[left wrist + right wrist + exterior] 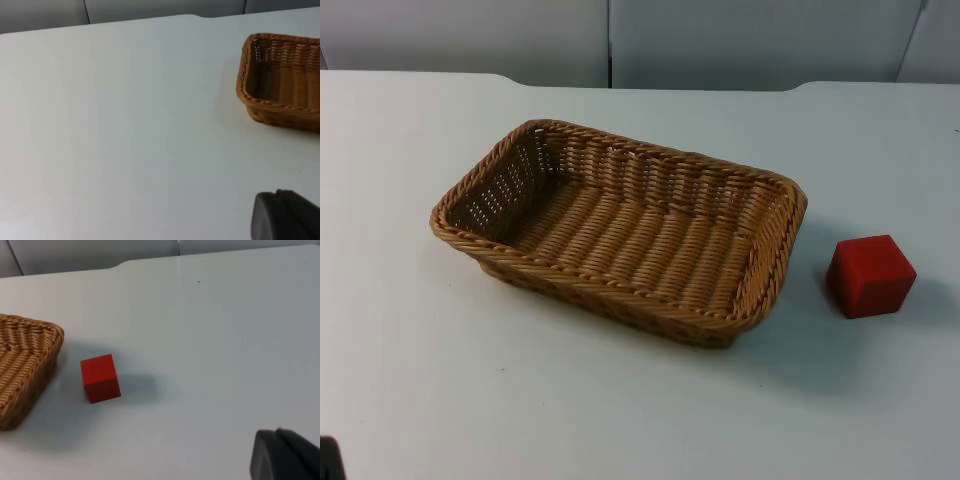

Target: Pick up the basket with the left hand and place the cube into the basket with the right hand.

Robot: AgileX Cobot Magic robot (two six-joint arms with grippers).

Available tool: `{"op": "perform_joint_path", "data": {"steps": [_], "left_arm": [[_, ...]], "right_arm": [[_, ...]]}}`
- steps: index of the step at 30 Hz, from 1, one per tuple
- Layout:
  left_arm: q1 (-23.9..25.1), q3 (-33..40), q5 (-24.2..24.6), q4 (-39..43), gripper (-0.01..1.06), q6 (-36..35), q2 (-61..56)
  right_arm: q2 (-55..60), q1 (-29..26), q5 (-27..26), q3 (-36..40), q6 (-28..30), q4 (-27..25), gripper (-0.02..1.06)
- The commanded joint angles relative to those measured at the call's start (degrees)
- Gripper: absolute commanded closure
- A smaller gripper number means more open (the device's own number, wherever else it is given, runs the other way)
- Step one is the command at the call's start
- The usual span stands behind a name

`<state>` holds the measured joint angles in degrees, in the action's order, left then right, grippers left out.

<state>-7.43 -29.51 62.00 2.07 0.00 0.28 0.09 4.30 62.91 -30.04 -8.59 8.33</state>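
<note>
A rectangular woven wicker basket rests on the white table, empty inside. To its right, a short gap away, sits a red cube. The left wrist view takes in the basket's end wall from some distance, with a black part of my left gripper well short of it. From the right wrist, the cube stands just beside a corner of the basket, and my right gripper is far from both. Neither gripper holds anything.
The white table stretches wide around the basket and cube. A grey partition wall closes off the far edge. A black part of my left gripper shows at the near left corner.
</note>
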Motion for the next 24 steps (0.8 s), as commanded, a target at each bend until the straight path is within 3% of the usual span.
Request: {"op": "perform_joint_path", "data": {"steps": [1,5,8,9,10,11,14,15,19,24], "left_arm": [[-0.14,0.14,-0.25,-0.29,1.05,-0.49,-0.28],[-0.14,-0.42,-1.24,-5.80,1.05,-0.90,-0.28],[-0.14,-1.92,-7.89,-22.88,1.05,1.39,4.09],[-0.14,-2.80,-8.90,-34.11,1.05,7.49,10.36],[-0.14,-3.42,-8.74,-40.02,1.05,12.51,14.68],[-0.14,-3.42,-8.74,-40.02,1.05,12.51,14.68],[-0.14,-5.96,-6.56,-46.50,1.05,21.46,32.73],[-0.14,-5.96,-6.56,-46.50,1.05,21.46,32.73],[-0.14,-13.44,-6.11,-46.63,1.05,29.33,54.87],[-0.36,-24.11,-5.16,-46.62,1.03,30.69,73.44]], "right_arm": [[-0.09,0.21,-0.59,0.09,-0.09,0.46,1.04],[-0.09,0.21,-0.59,0.09,-0.09,0.46,1.04],[-0.09,0.21,-0.59,0.09,-0.09,0.46,1.04],[-0.09,0.21,-0.59,0.09,-0.09,0.46,1.04],[-0.09,0.21,-0.59,0.09,-0.09,0.46,1.04],[-0.09,0.21,-0.59,0.09,-0.09,0.46,1.04],[-0.09,0.21,-0.59,0.09,-0.09,0.46,1.04],[-0.09,0.21,-0.59,0.09,-0.09,0.46,1.04],[-0.09,0.21,-0.59,0.09,-0.09,0.46,1.04],[-0.09,0.21,-0.59,0.09,-0.09,0.46,1.04]]}}
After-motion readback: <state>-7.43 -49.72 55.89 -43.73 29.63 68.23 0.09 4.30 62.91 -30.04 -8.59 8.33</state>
